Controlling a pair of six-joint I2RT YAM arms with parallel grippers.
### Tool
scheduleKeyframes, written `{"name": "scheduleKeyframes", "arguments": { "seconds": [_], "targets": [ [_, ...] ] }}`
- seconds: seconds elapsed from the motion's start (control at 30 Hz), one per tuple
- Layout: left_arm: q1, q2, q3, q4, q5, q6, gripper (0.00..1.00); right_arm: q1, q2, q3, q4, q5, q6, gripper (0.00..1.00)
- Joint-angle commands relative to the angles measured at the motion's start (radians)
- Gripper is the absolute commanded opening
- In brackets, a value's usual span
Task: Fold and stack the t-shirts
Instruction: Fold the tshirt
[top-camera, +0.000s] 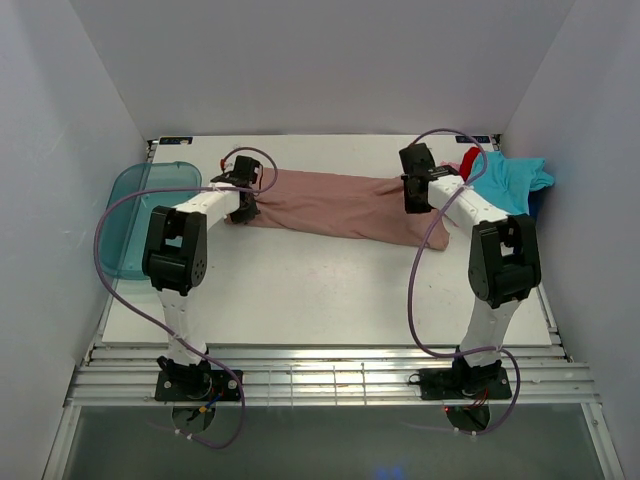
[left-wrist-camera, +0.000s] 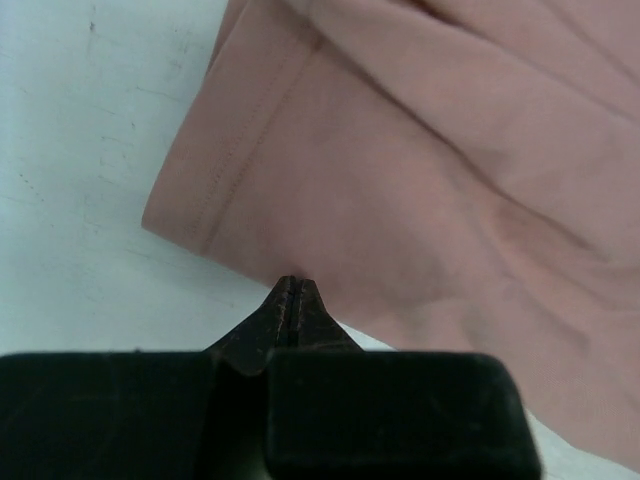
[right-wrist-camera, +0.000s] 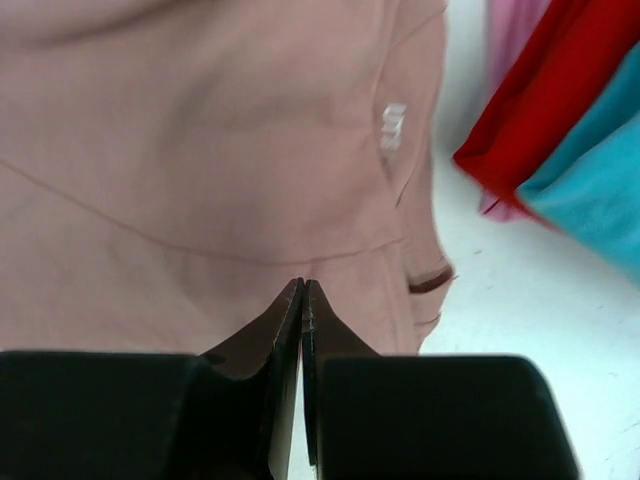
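With the left pincer (left-wrist-camera: 294, 286) and right pincer (right-wrist-camera: 303, 291) each pressed together at the pink shirt (top-camera: 340, 208) edge, a missed hem would skew the fold.

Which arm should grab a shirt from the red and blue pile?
Probably right. The right gripper is at the end of the pink shirt beside the red shirt and turquoise shirt; the left gripper is at the opposite end.
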Motion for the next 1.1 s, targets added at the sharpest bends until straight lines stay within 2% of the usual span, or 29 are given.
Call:
{"name": "scheduleKeyframes", "arguments": {
  "seconds": [0.0, 0.27, 0.77, 0.97, 1.07],
  "targets": [
    [0.008, -0.009, -0.001, 0.033, -0.006, 0.012, 0.0, 0.005, -0.019, -0.056, -0.032, -0.096, 0.059, 0.08],
    [0.008, 0.007, -0.023, 0.079, -0.054, 0.041, 0.0, 0.005, 0.046, -0.116, -0.027, -0.106, 0.068, 0.08],
    [0.008, -0.046, -0.106, 0.176, -0.118, 0.032, 0.0, 0.002, 0.125, -0.088, -0.053, -0.061, 0.061, 0.08],
    [0.011, 0.03, -0.066, 0.047, -0.175, 0.017, 0.0, -0.01, 0.168, -0.071, -0.079, -0.055, 0.059, 0.08],
    [0.011, 0.002, -0.124, 0.021, -0.186, -0.009, 0.0, -0.027, 0.183, -0.07, -0.084, -0.046, 0.061, 0.08]
  ]
}}
